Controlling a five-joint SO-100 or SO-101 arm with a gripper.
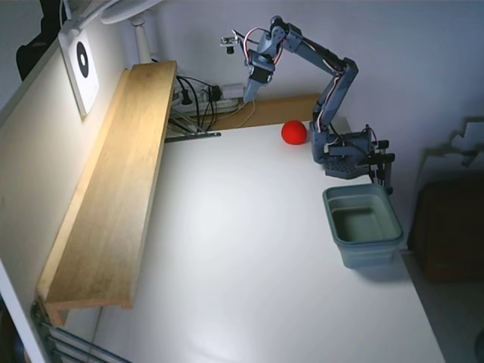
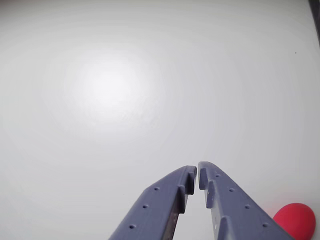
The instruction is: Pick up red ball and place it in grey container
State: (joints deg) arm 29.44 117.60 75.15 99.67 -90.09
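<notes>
The red ball (image 1: 293,132) rests on the white table near the back, just left of the arm's base. In the wrist view the red ball (image 2: 295,221) shows at the bottom right corner, partly behind a finger. My gripper (image 1: 248,97) hangs in the air above the table's back edge, up and to the left of the ball, apart from it. The wrist view shows the gripper (image 2: 197,172) with fingertips nearly touching, shut and holding nothing. The grey container (image 1: 363,224) stands at the table's right edge, in front of the base, and looks empty.
A long wooden shelf (image 1: 113,197) runs along the left side. Cables and a power strip (image 1: 200,98) lie at the back left. The arm's base (image 1: 348,151) is clamped at the right edge, behind the container. A white lamp (image 1: 140,23) stands at the back.
</notes>
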